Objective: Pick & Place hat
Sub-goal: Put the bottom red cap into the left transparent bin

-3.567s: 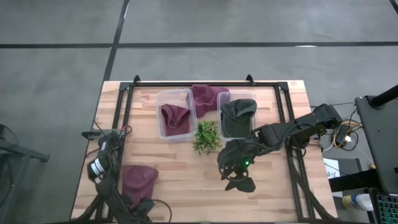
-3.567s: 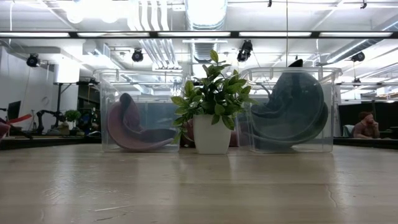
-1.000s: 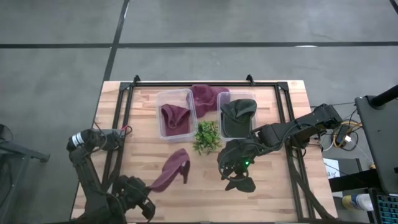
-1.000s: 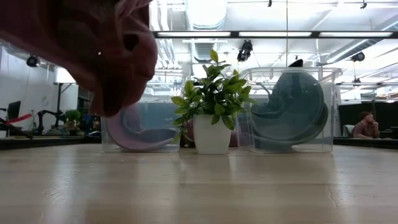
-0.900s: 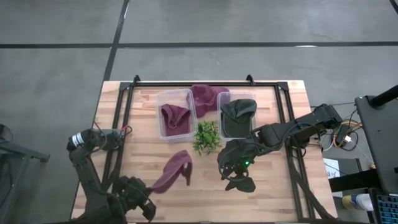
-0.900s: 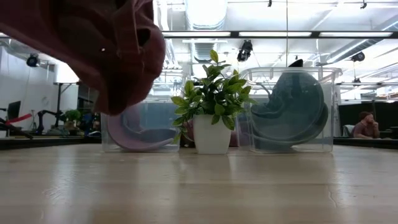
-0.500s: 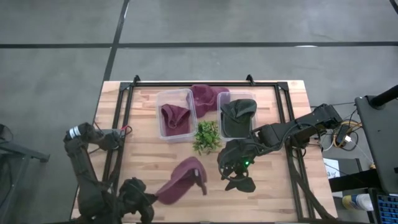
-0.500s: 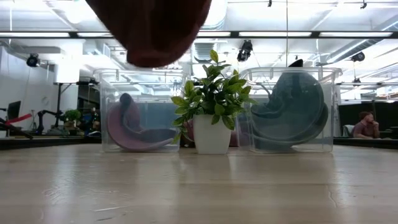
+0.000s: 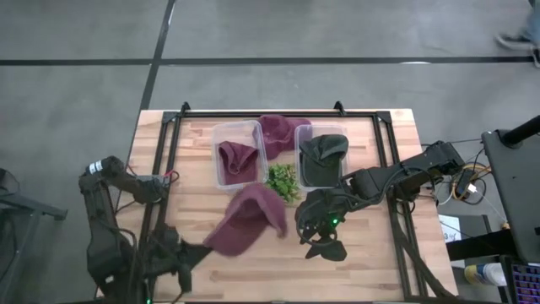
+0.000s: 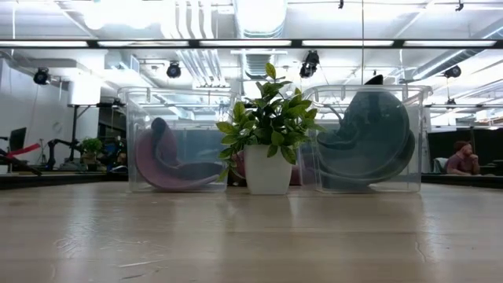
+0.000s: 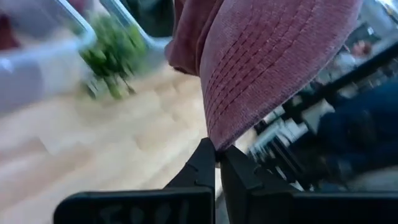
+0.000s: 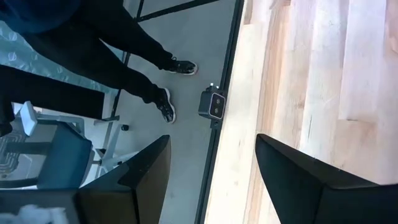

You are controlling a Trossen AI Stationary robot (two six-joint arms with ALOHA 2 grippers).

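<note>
The left gripper point(image 9: 196, 251) sits over the near left part of the wooden table point(image 9: 371, 262), its fingers point(image 11: 202, 167) pressed together on the edge of the maroon cap point(image 9: 246, 217). The cap hangs clear of the table and extends away from the fingertips toward the potted plant point(image 9: 283, 178), its far end just short of the leaves. Seen from the left wrist, the ribbed maroon fabric point(image 11: 267, 59) rises directly from the pinch point, with the plant point(image 11: 111, 56) blurred beyond it.

Past the cap stand two clear bins: the left bin point(image 9: 238, 156) holds another maroon hat point(image 9: 236, 157), and the right bin point(image 9: 321, 155) holds a dark green hat point(image 9: 324, 149). A third maroon hat point(image 9: 277, 131) lies between them at the back.

The right gripper point(image 9: 325, 239) waits beside the plant, its fingers point(image 12: 305, 177) spread wide and holding nothing.
</note>
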